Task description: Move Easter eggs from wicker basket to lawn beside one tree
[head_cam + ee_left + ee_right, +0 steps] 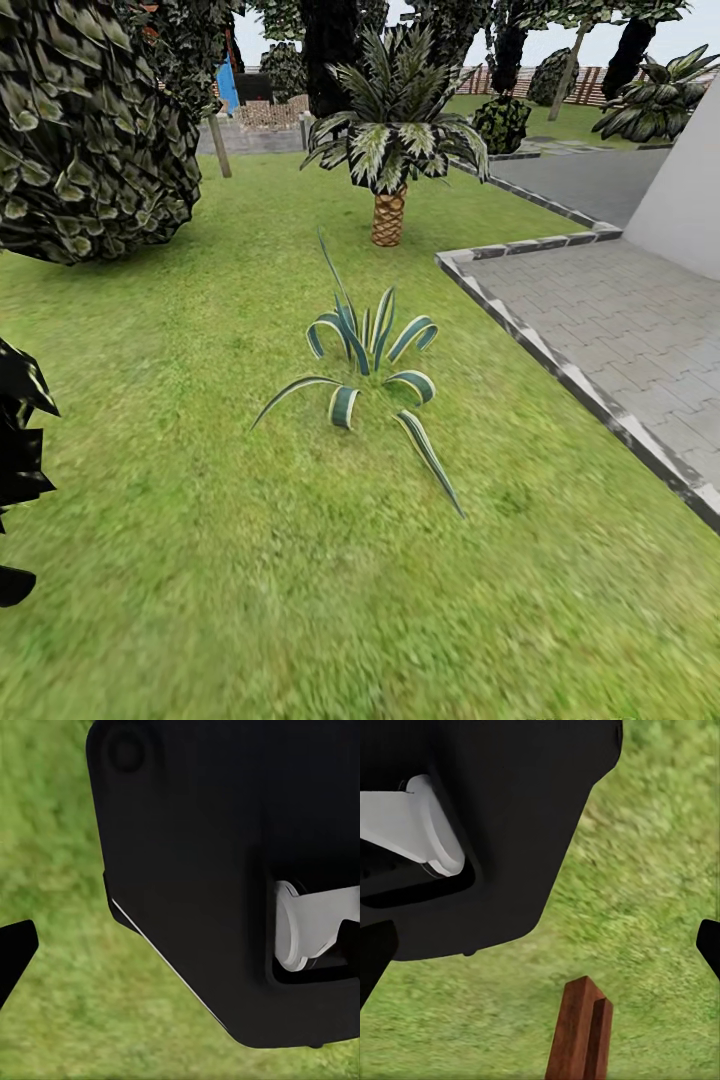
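The Easter eggs and the wicker basket are out of view. The lawn [200, 560] of mottled green grass spreads across the head view. A thin pale grey trunk of a tree [218, 145] stands far back at the left under dark leaves. My left gripper [184, 949] hangs over grass beside a black part of the robot; its dark fingertips [15, 952] sit at opposite edges, open, with nothing held. My right gripper [540, 952] is open the same way, its fingertips [709, 943] wide apart above grass.
A spiky striped plant [370, 370] grows mid-lawn. Behind it stands a short palm [390, 205]. A big dark shrub [90, 130] fills the upper left, and dark angular leaves [15, 440] jut in at the left edge. Grey paving [620, 330] with a kerb lies right. A brown wooden post [581, 1031] rises near the right gripper.
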Motion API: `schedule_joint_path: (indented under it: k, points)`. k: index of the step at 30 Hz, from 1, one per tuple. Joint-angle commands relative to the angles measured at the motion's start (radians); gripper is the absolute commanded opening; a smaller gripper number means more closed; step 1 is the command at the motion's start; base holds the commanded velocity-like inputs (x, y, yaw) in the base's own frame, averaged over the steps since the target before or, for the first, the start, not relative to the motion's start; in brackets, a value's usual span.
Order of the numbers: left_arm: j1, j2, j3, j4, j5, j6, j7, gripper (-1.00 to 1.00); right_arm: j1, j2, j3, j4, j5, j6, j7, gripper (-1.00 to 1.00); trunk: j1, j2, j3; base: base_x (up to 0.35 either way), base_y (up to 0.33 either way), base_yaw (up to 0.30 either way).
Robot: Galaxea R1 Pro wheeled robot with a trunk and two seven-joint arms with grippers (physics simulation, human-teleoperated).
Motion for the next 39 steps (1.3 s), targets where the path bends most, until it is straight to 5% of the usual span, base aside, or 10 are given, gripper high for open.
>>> schedule_joint_path:
  k: [1,17,39]
  points:
    - [-0.001,0.0,-0.006,0.001,-0.002,-0.004,0.003,1.0,0.0,0.0,-0.006,0.001,-0.002,-0.004,0.001,1.0,0.0,-0.002,-0.001,0.002,0.0,0.0]
    - [-0.001,0.0,-0.006,0.001,-0.002,-0.004,0.003,1.0,0.0,0.0,-0.005,0.001,-0.002,-0.004,0.002,1.0,0.0,-0.002,-0.001,0.002,0.0,0.0]
    - [-0.001,-0.005,-0.014,-0.014,-0.004,-0.003,0.008,1.0,0.0,0.011,-0.007,-0.15,-0.002,-0.046,0.025,1.0,0.0,-0.002,-0.019,0.0,0.0,-0.008]
